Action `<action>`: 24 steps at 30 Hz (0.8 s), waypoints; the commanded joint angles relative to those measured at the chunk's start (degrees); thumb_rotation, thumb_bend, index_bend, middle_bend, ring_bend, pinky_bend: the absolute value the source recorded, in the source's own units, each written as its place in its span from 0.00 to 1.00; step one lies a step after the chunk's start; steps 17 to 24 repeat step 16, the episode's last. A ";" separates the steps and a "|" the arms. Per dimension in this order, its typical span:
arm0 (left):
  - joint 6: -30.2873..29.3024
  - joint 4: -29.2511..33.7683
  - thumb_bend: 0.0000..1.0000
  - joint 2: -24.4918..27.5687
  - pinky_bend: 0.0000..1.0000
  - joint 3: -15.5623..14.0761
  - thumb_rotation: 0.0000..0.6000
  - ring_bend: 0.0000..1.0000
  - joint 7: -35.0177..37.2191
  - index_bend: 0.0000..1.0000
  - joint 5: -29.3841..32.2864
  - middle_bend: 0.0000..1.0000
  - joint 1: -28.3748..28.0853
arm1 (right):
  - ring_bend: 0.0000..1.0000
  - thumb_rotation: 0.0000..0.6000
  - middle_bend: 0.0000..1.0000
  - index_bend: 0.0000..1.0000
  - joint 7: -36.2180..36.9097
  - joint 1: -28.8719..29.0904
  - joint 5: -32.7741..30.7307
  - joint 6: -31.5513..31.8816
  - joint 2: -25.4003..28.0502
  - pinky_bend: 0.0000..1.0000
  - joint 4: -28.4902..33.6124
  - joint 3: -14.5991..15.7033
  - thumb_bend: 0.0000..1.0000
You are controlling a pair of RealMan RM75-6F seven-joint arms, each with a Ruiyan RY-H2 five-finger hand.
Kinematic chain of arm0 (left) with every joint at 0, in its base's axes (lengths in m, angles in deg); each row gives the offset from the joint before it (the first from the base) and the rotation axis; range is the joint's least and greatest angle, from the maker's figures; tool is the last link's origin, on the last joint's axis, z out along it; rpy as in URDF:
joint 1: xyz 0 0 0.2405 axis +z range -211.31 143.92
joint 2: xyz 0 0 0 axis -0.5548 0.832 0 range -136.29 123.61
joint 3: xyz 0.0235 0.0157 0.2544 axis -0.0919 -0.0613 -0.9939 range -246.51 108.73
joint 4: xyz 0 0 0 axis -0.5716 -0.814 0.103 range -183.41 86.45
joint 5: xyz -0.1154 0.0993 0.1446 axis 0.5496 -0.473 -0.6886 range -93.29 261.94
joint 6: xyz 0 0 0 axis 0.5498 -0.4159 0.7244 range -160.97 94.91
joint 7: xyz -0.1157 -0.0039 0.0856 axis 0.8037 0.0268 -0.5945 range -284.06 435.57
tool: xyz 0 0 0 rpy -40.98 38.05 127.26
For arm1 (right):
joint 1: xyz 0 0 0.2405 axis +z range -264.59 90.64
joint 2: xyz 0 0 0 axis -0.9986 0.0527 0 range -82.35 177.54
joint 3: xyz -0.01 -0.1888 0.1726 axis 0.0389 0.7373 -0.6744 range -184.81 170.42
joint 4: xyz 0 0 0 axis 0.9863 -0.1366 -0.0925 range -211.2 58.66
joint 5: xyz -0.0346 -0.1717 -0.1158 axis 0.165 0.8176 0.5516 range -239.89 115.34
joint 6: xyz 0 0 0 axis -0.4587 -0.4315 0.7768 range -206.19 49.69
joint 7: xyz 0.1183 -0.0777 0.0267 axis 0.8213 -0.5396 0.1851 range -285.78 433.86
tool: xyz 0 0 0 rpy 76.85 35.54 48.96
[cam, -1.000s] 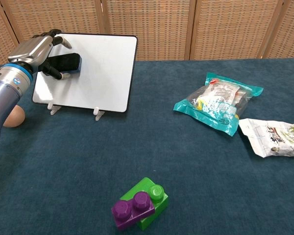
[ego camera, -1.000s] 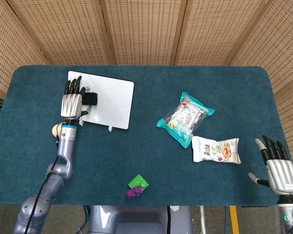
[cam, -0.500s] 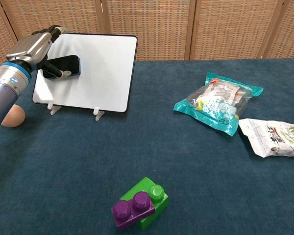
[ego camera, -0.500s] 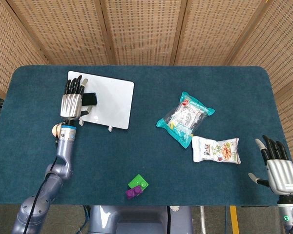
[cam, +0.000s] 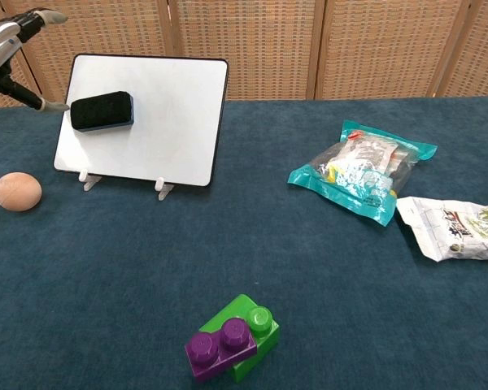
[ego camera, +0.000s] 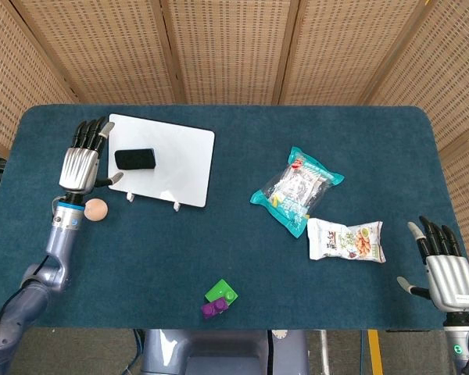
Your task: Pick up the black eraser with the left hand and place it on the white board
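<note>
The black eraser (ego camera: 135,158) (cam: 102,111) lies on the left part of the white board (ego camera: 176,168) (cam: 171,122), which stands tilted on small feet. My left hand (ego camera: 81,160) (cam: 8,49) is to the left of the board, apart from the eraser, with its fingers spread and nothing in it. Down at the table's front right corner my right hand (ego camera: 445,269) stays open with its fingers pointing away; it holds nothing.
A brown egg (ego camera: 97,208) (cam: 17,192) sits just in front of my left hand. Two snack bags (ego camera: 297,188) (ego camera: 346,240) lie right of centre. A green and purple toy brick pair (ego camera: 219,298) (cam: 232,337) rests near the front edge.
My left hand has let go of the eraser and drawn back to the left off the board. The eraser stays on the board. The right hand has not moved.
</note>
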 commanded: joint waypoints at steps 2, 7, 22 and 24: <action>0.47 26.15 0.00 17.72 0.00 -2.50 1.00 0.00 -7.17 0.00 2.37 0.00 9.64 | 0.00 1.00 0.00 0.00 -0.36 0.01 -0.07 0.03 -0.01 0.00 0.16 -0.03 0.05; -0.16 43.68 0.00 27.67 0.00 -3.80 1.00 0.00 -11.77 0.00 6.48 0.00 16.38 | 0.00 1.00 0.00 0.00 -0.52 -0.06 -0.02 0.19 -0.07 0.00 0.20 0.00 0.05; -2.81 50.94 0.00 30.83 0.00 -7.66 1.00 0.00 -13.90 0.00 4.64 0.00 22.32 | 0.00 1.00 0.00 0.00 -0.68 -0.16 0.08 0.45 -0.20 0.00 0.12 0.01 0.05; -2.81 50.94 0.00 30.83 0.00 -7.66 1.00 0.00 -13.90 0.00 4.64 0.00 22.32 | 0.00 1.00 0.00 0.00 -0.68 -0.16 0.08 0.45 -0.20 0.00 0.12 0.01 0.05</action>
